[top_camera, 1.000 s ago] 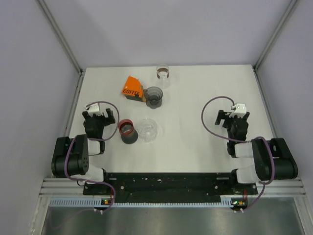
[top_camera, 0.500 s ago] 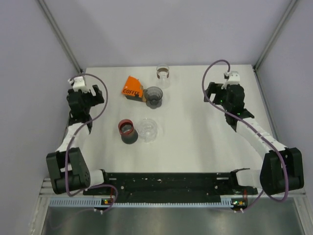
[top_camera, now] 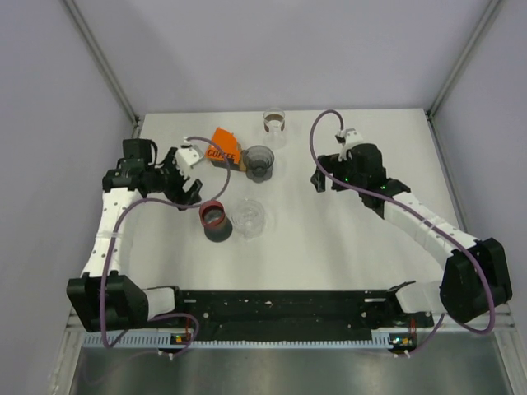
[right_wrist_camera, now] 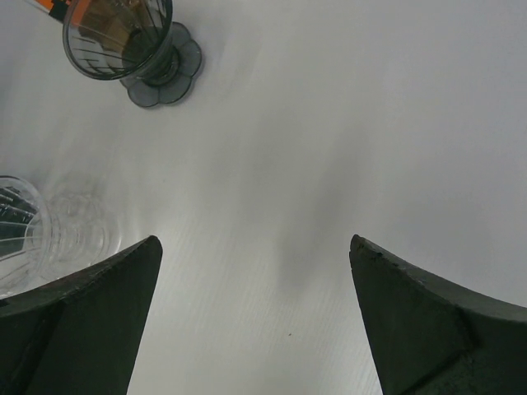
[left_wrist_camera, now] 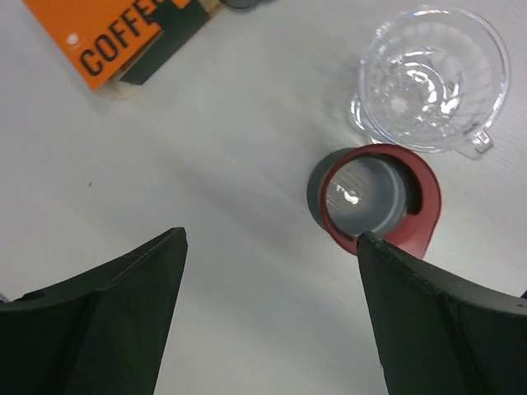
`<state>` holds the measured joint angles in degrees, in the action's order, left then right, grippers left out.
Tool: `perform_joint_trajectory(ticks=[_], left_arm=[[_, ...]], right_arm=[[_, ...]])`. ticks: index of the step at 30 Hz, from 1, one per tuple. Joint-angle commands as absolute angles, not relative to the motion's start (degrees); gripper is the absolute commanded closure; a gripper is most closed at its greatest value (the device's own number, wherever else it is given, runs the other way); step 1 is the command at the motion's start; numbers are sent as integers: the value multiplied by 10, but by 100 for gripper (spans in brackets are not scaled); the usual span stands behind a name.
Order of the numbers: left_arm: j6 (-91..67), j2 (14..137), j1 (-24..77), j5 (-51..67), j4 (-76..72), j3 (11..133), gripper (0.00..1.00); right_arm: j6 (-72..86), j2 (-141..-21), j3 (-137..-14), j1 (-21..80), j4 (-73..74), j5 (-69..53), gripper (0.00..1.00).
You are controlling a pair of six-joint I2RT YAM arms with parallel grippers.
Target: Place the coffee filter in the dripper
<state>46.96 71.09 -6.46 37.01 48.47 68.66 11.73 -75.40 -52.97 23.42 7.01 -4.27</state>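
Observation:
A dark grey dripper [top_camera: 259,160] stands at the back middle, next to an orange box marked COFFEE [top_camera: 221,148]. A clear glass dripper [top_camera: 249,218] stands nearer, beside a grey cup with a red rim [top_camera: 214,220]. No loose coffee filter shows. My left gripper [top_camera: 188,188] is open and empty above the table, just left of the red-rimmed cup [left_wrist_camera: 375,197], with the box [left_wrist_camera: 107,41] and clear dripper [left_wrist_camera: 432,78] ahead. My right gripper [top_camera: 324,179] is open and empty, right of the dark dripper [right_wrist_camera: 123,41].
A small glass [top_camera: 274,122] stands at the back edge behind the dark dripper. The clear dripper also shows at the left edge of the right wrist view [right_wrist_camera: 33,234]. Grey walls enclose the white table [top_camera: 346,239] on three sides.
Both arms have lifted from their folded rest near the front edge and reached inward. The left gripper now hovers by the red-rimmed cup, the right one nearer the dark dripper.

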Motion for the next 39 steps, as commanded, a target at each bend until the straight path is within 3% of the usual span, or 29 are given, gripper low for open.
perform_joint_trajectory(ticks=[1,17,20,23,25,27,28,35,39], left_arm=[[568,725,-3,321,569,691,11],[544,831,83,228,500,692,24],[541,838,91,231,498,679,32],[506,841,94,235,497,675,50],[476,840,94,235,501,683,69],[431,833,94,224,501,695,94],[410,829,94,216,500,701,100],[178,800,94,108,453,744,100],[40,787,93,55,447,780,100]], right_arm=[[112,-753,-552,249,76,-62,4],[103,-743,-534,255,95,-70,4],[104,-742,-534,257,94,-71,4],[105,-739,-540,258,97,-74,4],[111,-737,-545,260,96,-77,4],[119,-730,-548,262,97,-76,4],[126,-729,-550,264,98,-71,4],[187,-730,-593,346,102,23,5],[242,-747,-648,421,70,116,14]])
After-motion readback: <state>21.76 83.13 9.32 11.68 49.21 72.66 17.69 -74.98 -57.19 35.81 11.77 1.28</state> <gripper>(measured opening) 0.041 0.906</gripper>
